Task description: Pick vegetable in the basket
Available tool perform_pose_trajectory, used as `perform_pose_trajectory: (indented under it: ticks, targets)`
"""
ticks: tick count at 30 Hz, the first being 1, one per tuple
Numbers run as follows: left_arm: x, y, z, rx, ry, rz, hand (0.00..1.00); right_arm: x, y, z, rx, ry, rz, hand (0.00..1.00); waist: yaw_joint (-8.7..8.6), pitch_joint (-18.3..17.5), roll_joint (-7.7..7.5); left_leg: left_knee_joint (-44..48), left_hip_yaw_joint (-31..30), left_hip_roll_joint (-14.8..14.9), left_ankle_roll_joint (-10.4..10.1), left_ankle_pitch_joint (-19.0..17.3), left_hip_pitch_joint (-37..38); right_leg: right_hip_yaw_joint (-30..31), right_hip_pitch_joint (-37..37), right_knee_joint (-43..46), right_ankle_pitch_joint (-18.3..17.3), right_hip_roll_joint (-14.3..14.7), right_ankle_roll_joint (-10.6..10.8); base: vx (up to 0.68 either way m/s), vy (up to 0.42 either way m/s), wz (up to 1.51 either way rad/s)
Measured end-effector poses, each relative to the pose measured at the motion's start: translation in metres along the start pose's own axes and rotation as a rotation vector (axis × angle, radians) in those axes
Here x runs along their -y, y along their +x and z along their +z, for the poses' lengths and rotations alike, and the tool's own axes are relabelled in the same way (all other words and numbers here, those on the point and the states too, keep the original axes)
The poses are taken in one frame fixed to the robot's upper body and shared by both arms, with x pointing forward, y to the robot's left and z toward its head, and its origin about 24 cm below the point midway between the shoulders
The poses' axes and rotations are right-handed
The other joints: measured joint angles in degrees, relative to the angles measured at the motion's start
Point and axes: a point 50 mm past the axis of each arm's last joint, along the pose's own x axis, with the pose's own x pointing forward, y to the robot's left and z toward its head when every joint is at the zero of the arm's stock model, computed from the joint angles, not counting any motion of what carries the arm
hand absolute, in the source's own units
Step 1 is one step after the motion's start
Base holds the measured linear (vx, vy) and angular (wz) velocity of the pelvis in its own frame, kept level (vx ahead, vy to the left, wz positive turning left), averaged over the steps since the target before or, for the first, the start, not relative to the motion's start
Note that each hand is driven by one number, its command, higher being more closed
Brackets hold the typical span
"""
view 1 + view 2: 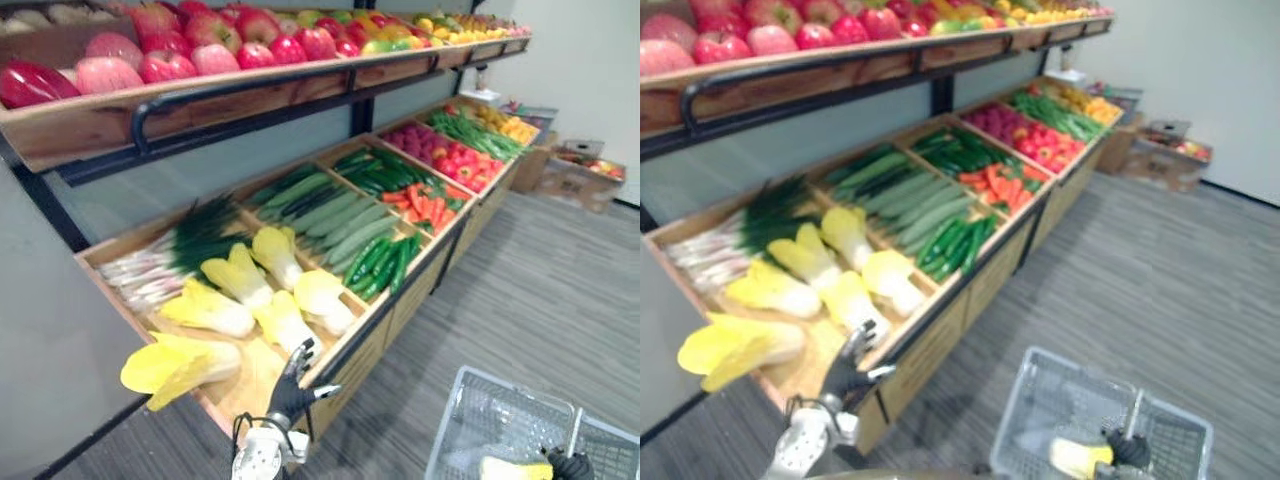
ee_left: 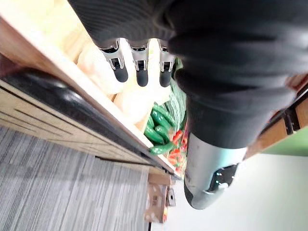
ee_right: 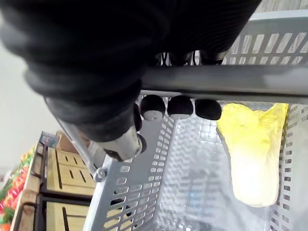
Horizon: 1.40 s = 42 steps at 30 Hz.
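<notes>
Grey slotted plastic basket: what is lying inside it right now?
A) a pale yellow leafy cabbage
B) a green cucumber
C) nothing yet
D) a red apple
A: the right wrist view shows one pale yellow leafy cabbage lying inside the grey slotted plastic basket, past the grey handle that the right hand is curled round.

Yellow cabbages (image 1: 210, 308) in wooden bin (image 1: 250, 382): six. Seventh cabbage (image 3: 252, 159) in grey basket (image 1: 470, 400): one. Basket: one. Display tiers: two, upper shelf (image 1: 90, 125) of apples (image 1: 200, 55), lower row of vegetable bins. Cardboard boxes (image 1: 580, 182) on floor: two. Robot hands: two, left hand (image 1: 290, 390), right hand (image 1: 572, 465). Apples, cucumbers (image 1: 375, 262), carrots (image 1: 425, 205): too many to count.
</notes>
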Motion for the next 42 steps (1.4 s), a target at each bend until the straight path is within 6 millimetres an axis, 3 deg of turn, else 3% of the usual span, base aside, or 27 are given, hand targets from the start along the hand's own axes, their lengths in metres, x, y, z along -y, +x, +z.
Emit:
perform_pose_trajectory:
  ticks: [1, 2, 3, 4, 6, 8, 10, 11, 12, 13, 14, 17, 19, 23, 24, 25, 27, 28, 29, 31, 35, 38, 40, 42]
  targets:
    - [-0.001, 0.002, 0.004, 0.018, 0.008, 0.005, 0.00, -0.008, 0.000, 0.008, 0.032, 0.016, 0.012, 1.00, -0.03, 1.3, 1.20, -0.6, 2.9, 1.6, 1.8, -0.1, 0.8, -1.7, -0.4, -0.1, -1.7, -0.1, 0.0, -0.11, 0.096, -1.38]
    - [-0.006, 0.004, 0.008, 0.043, 0.010, 0.024, 0.00, -0.014, 0.002, 0.015, 0.057, 0.024, 0.027, 1.00, -0.13, 2.9, 0.96, -0.6, 6.0, 3.3, 2.7, 0.1, 1.7, -7.4, -3.3, 8.7, -2.3, -0.3, -2.0, -0.09, 0.084, -1.37]
    - [-0.008, 0.005, 0.010, 0.052, 0.012, 0.035, 0.00, -0.015, 0.002, 0.015, 0.058, 0.025, 0.027, 1.00, 0.08, 3.5, 0.76, -0.6, 7.7, 4.1, 2.9, 0.2, 2.5, -10.5, -4.4, 14.5, -3.2, -0.7, -3.7, -0.06, 0.055, -1.22]
    - [-0.012, 0.005, 0.010, 0.053, 0.015, 0.051, 0.00, -0.012, 0.002, 0.014, 0.054, 0.026, 0.015, 1.00, 0.32, 4.5, 0.43, -0.6, 10.1, 5.2, 2.6, 0.7, 4.7, -15.0, -4.0, 23.9, -5.1, -1.9, -7.0, -0.03, 0.029, -0.98]
    - [-0.016, 0.004, 0.009, 0.051, 0.027, 0.051, 0.00, -0.010, 0.003, 0.013, 0.051, 0.020, 0.001, 1.00, -0.04, 4.4, 0.34, -0.6, 12.9, 6.3, 2.4, 0.8, 5.3, -17.7, -2.7, 33.2, -6.4, -5.1, -9.0, 0.00, -0.019, -0.83]
    - [-0.019, 0.006, 0.010, 0.052, 0.028, 0.053, 0.00, -0.010, 0.007, 0.011, 0.033, 0.011, 0.004, 1.00, -0.13, 4.5, -0.05, -0.4, 14.5, 6.5, 2.4, 1.5, 4.9, -19.1, -1.4, 34.7, -5.3, -9.1, -8.9, 0.03, -0.118, -0.59]
    - [-0.023, 0.008, 0.001, 0.014, 0.019, 0.074, 0.00, -0.010, 0.013, 0.012, 0.017, -0.003, 0.006, 1.00, -0.09, 4.7, 0.59, -1.2, 14.1, 7.0, 3.1, 3.3, 5.1, -20.6, -0.8, 32.1, -4.9, -8.2, -8.9, -0.01, -0.193, -0.48]
    - [-0.021, 0.007, -0.003, -0.004, 0.011, 0.069, 0.00, -0.009, 0.015, 0.014, 0.018, -0.002, -0.002, 1.00, -0.10, 4.2, 1.91, -4.0, 14.2, 6.9, 3.4, 5.4, 5.1, -18.9, -0.6, 29.1, -4.9, -6.8, -8.6, -0.04, -0.295, -0.25]
    - [-0.021, 0.010, -0.001, 0.011, 0.008, 0.070, 0.00, -0.011, 0.017, 0.015, 0.016, -0.002, -0.001, 1.00, -0.12, 4.5, 2.05, -5.6, 14.4, 6.5, 3.1, 8.1, 4.5, -14.8, -1.7, 28.2, -7.5, -6.3, -6.9, -0.06, -0.315, -0.23]
    - [-0.021, 0.012, 0.001, 0.020, 0.011, 0.072, 0.00, -0.011, 0.018, 0.014, 0.011, -0.002, -0.002, 1.00, -0.11, 4.6, 1.66, -5.1, 14.5, 6.2, 3.0, 8.4, 3.7, -13.2, -2.6, 27.9, -8.6, -6.6, -5.1, -0.05, -0.354, -0.06]
    - [-0.025, 0.015, 0.003, 0.028, 0.014, 0.092, 0.00, -0.012, 0.018, 0.013, 0.003, -0.005, -0.001, 1.00, -0.23, 4.5, 1.20, -4.0, 14.3, 6.4, 2.5, 8.7, 1.6, -12.1, -2.8, 25.7, -11.5, -6.5, -1.5, -0.03, -0.248, -0.13]
    - [-0.032, 0.014, 0.002, 0.027, -0.024, 0.179, 0.00, -0.024, 0.023, 0.029, 0.053, -0.024, 0.037, 1.00, 0.01, 5.4, 2.77, -3.6, 14.6, 9.5, 0.4, 10.9, 0.5, -14.2, -3.0, 20.7, -13.6, -3.3, -2.6, -0.06, -0.284, -0.59]
    - [-0.027, 0.016, 0.001, 0.025, -0.034, 0.182, 0.00, -0.019, 0.024, 0.028, 0.050, -0.025, 0.026, 1.00, -0.31, 6.4, 3.76, -3.3, 14.1, 11.4, 0.3, 12.6, 1.7, -15.0, -2.5, 21.4, -14.2, -1.0, -3.7, -0.11, -0.273, -0.48]
    - [-0.020, 0.014, -0.002, 0.011, -0.060, 0.183, 0.00, -0.006, 0.020, 0.017, 0.034, -0.056, -0.011, 1.00, -0.83, 8.1, 3.11, 1.3, 7.5, 12.9, 5.3, 17.2, 2.8, -13.1, 0.4, 21.5, -15.9, 1.4, -6.6, -0.06, -0.203, -0.35]
    - [-0.019, 0.014, -0.003, 0.010, -0.063, 0.182, 0.00, -0.005, 0.022, 0.019, 0.043, -0.063, -0.013, 1.00, -0.75, 8.3, 2.98, 2.3, 4.3, 11.8, 4.6, 16.2, 1.9, -11.8, 0.7, 21.1, -16.1, 1.4, -6.9, -0.09, -0.075, -0.62]
    - [-0.016, 0.013, -0.006, -0.004, -0.067, 0.172, 0.00, 0.000, 0.023, 0.022, 0.052, -0.077, -0.027, 1.00, -0.26, 8.6, 3.55, 2.6, -3.9, 7.5, 2.6, 12.8, 1.1, -10.0, 1.1, 20.3, -16.0, 1.1, -6.8, -0.10, 0.017, -0.63]
    - [-0.013, 0.007, -0.011, -0.025, -0.080, 0.177, 0.00, 0.004, 0.025, 0.024, 0.063, -0.092, -0.041, 1.00, 0.29, 8.9, 4.70, 0.6, -13.0, 0.9, 0.0, 8.2, 1.0, -7.8, 1.8, 17.9, -14.8, 1.3, -6.7, -0.09, 0.079, -0.68]
    - [-0.011, 0.004, -0.015, -0.039, -0.090, 0.182, 0.00, 0.003, 0.025, 0.025, 0.064, -0.092, -0.040, 1.00, 0.44, 8.9, 5.52, -2.6, -15.4, -2.2, -0.4, 7.4, 1.2, -6.9, 2.4, 16.0, -13.4, 1.5, -6.6, -0.05, 0.203, -0.58]
    - [-0.011, 0.003, -0.016, -0.042, -0.093, 0.184, 0.00, 0.003, 0.025, 0.024, 0.063, -0.093, -0.040, 1.00, 0.46, 8.6, 6.61, -6.9, -14.8, -3.8, 0.9, 7.7, 1.8, -6.4, 2.2, 14.7, -12.5, 2.1, -6.1, -0.03, 0.218, -0.40]
    - [-0.013, 0.004, -0.016, -0.044, -0.090, 0.193, 0.00, 0.001, 0.024, 0.021, 0.050, -0.090, -0.035, 1.00, 0.61, 8.4, 7.30, -10.1, -13.5, -4.3, 0.0, 6.5, 3.1, -6.2, 2.4, 13.0, -11.8, 1.6, -4.6, 0.01, 0.206, -0.15]
    - [-0.016, 0.005, -0.015, -0.037, -0.092, 0.209, 0.00, 0.000, 0.025, 0.021, 0.041, -0.072, -0.033, 1.00, 1.57, 8.1, 7.59, -13.0, -12.3, -7.9, 1.9, 7.3, 3.1, -5.7, 4.5, 4.4, -5.9, -1.4, -2.3, 0.03, 0.175, -0.05]
    - [-0.019, 0.006, -0.013, -0.029, -0.091, 0.219, 0.00, -0.004, 0.026, 0.025, 0.053, -0.070, -0.023, 1.00, 1.51, 8.0, 7.60, -14.6, -12.1, -9.8, 2.8, 8.2, 3.2, -5.7, 5.3, 1.2, -4.0, -3.1, -1.4, 0.08, 0.123, 0.02]
    - [-0.020, 0.007, -0.012, -0.026, -0.089, 0.222, 0.00, -0.006, 0.027, 0.027, 0.056, -0.070, -0.018, 1.00, 1.83, 8.1, 7.34, -14.9, -12.1, -10.5, 2.8, 8.1, 3.9, -5.9, 5.2, 2.2, -4.0, -3.6, -1.3, 0.07, 0.087, -0.14]
    - [-0.018, 0.007, -0.012, -0.027, -0.088, 0.214, 0.00, -0.009, 0.027, 0.029, 0.063, -0.061, -0.016, 1.00, 3.09, 8.5, 6.66, -16.2, -10.3, -10.1, 2.8, 8.1, 7.0, -5.9, 2.0, 11.0, -4.1, -2.9, -1.3, 0.02, 0.072, -0.45]
